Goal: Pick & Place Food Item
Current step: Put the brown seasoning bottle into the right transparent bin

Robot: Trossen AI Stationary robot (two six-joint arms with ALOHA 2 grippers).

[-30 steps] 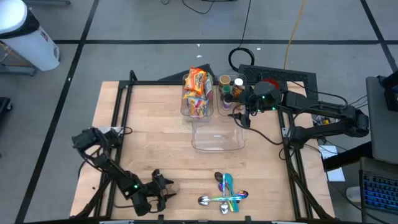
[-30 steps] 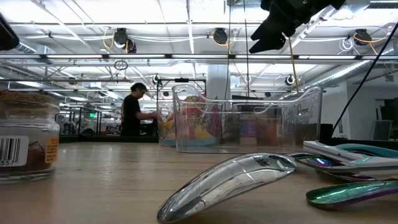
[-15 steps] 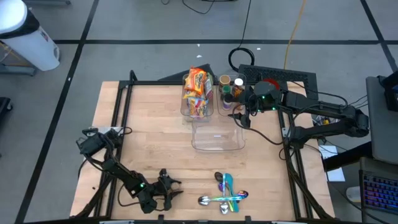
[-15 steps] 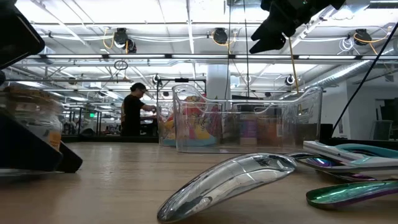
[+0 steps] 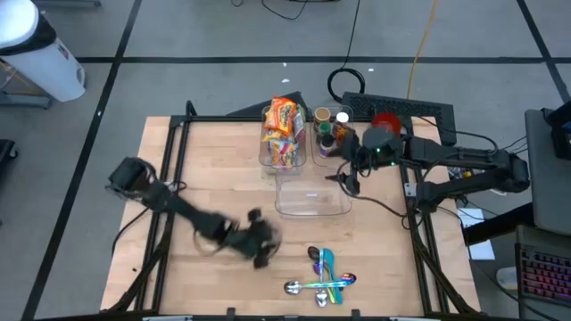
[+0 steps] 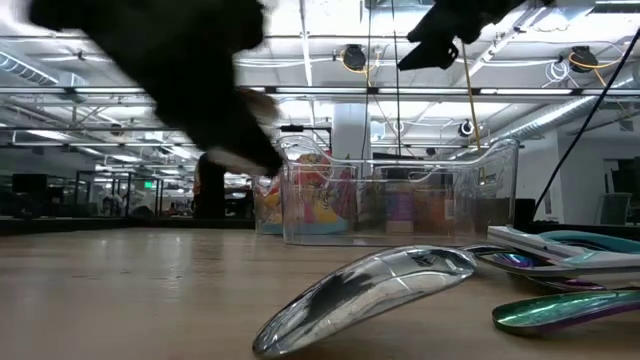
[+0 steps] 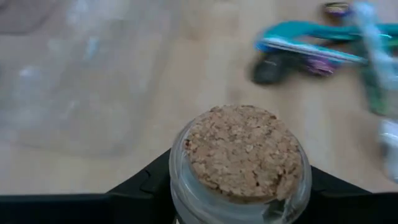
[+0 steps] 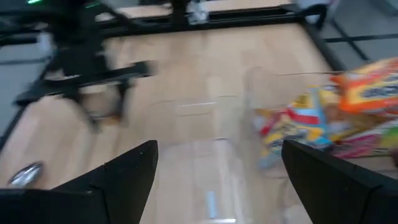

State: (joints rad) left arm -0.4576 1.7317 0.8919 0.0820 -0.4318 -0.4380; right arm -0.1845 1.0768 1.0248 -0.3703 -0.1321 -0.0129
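The left gripper (image 5: 257,239) is clamped on a glass jar (image 7: 239,163) with a cork stopper (image 7: 244,151); in the left wrist view the dark fingers (image 7: 140,186) press against both sides of the glass. From above, this gripper sits over the wooden table (image 5: 214,178), near the front and just short of the middle, with the arm blurred. Just beside it towards the right lies a cluster of iridescent spoons (image 5: 323,276), one with a teal handle. Beyond it stands an empty clear bin (image 5: 312,194), and behind that a second clear bin (image 5: 284,147) packed with bright snack packets (image 5: 283,120). Small bottles (image 5: 330,125) stand beside that bin. The right gripper (image 5: 346,181) hangs above the right edge of the empty bin, fingers (image 8: 124,180) spread apart and holding nothing.
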